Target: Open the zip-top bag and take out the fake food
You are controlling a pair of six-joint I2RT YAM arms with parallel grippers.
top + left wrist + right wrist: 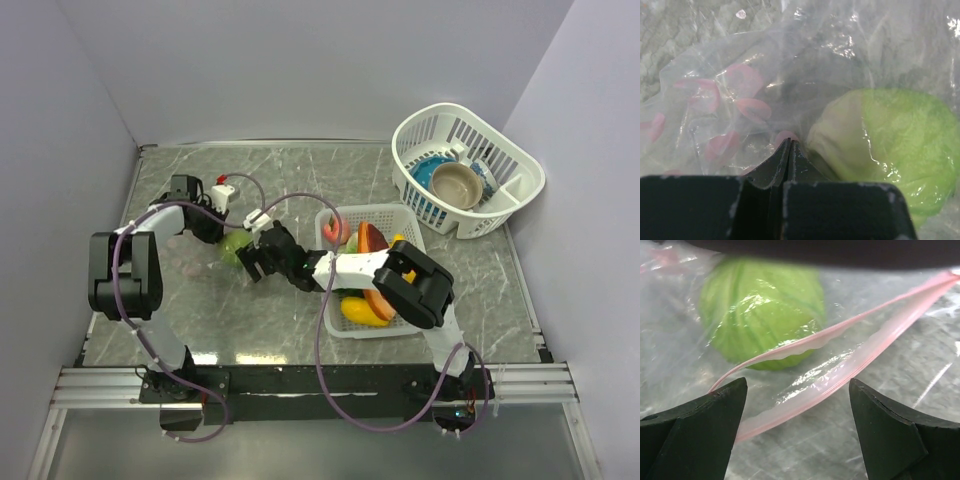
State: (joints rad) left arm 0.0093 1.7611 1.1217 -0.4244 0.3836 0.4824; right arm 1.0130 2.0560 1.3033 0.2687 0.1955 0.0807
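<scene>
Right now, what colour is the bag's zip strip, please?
Pink zip strip, best in right wrist view.

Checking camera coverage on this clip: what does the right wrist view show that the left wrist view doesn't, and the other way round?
Right wrist only: the pink zip strip of the zip-top bag parted, with the right pincer open at its mouth. Left wrist only: the left pincer shut on the bag's plastic, and pink round marks on it. Both: the green lettuce inside the bag.
</scene>
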